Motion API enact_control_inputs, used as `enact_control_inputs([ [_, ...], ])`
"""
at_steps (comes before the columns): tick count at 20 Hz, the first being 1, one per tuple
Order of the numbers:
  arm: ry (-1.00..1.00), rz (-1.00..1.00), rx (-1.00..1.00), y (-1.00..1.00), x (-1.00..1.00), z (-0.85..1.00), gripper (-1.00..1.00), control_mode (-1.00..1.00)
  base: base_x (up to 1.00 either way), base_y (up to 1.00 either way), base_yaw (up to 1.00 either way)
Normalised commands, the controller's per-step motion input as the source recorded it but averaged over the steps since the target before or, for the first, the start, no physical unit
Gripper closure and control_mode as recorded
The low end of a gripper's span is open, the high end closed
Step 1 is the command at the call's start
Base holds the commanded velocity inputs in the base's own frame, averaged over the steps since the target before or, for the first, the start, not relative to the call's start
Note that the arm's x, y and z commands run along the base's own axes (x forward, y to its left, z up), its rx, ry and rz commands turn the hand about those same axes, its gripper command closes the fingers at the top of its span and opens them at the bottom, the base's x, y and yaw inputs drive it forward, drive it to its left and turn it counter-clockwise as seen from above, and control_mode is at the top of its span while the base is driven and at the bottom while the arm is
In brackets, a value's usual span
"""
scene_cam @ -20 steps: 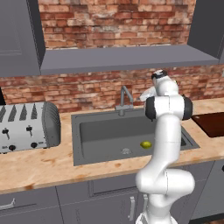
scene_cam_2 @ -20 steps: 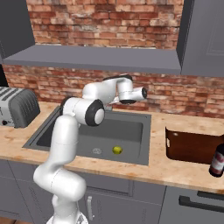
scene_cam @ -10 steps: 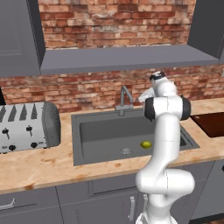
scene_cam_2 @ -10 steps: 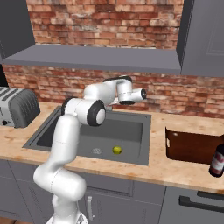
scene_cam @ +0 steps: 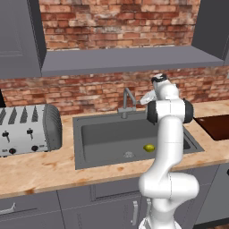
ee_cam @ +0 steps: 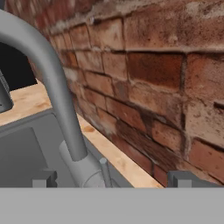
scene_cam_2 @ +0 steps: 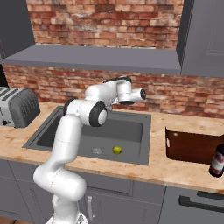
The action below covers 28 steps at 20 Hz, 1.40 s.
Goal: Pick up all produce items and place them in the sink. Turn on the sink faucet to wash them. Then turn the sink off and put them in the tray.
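My gripper (ee_cam: 109,183) is wide open near faucet (ee_cam: 52,100); risk: fingers overshoot lever, hit brick wall (ee_cam: 166,83). Lime (scene_cam: 149,147) sits in sink (scene_cam: 103,134).

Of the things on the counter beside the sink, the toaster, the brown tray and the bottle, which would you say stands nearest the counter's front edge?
The dark bottle, right of the brown tray; the toaster sits farther back.

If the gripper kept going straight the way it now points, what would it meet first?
Probably the sink faucet: its base sits between the open gripper tips, close ahead in the hand view. If it passed just beside the base, the brick wall comes next; depth is hard to judge.
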Motion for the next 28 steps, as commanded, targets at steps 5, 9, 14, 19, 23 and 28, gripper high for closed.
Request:
enact_control_inputs([
  [5,0.0,0.0,0.0,0.19,0.07,-0.09,-1.0,-1.0,0.0,0.0,0.0],
  [9,0.0,0.0,0.0,0.22,0.03,-0.14,-1.0,-1.0,0.0,0.0,0.0],
  [14,0.0,0.0,0.0,0.22,0.03,-0.13,1.0,-1.0,0.0,0.0,0.0],
  [19,0.0,0.0,0.0,0.08,0.03,-0.01,1.0,-1.0,0.0,0.0,0.0],
  [23,0.0,0.0,0.0,0.0,0.0,0.0,1.0,-1.0,0.0,0.0,0.0],
  [28,0.0,0.0,0.0,0.0,0.0,0.0,1.0,-1.0,0.0,0.0,0.0],
])
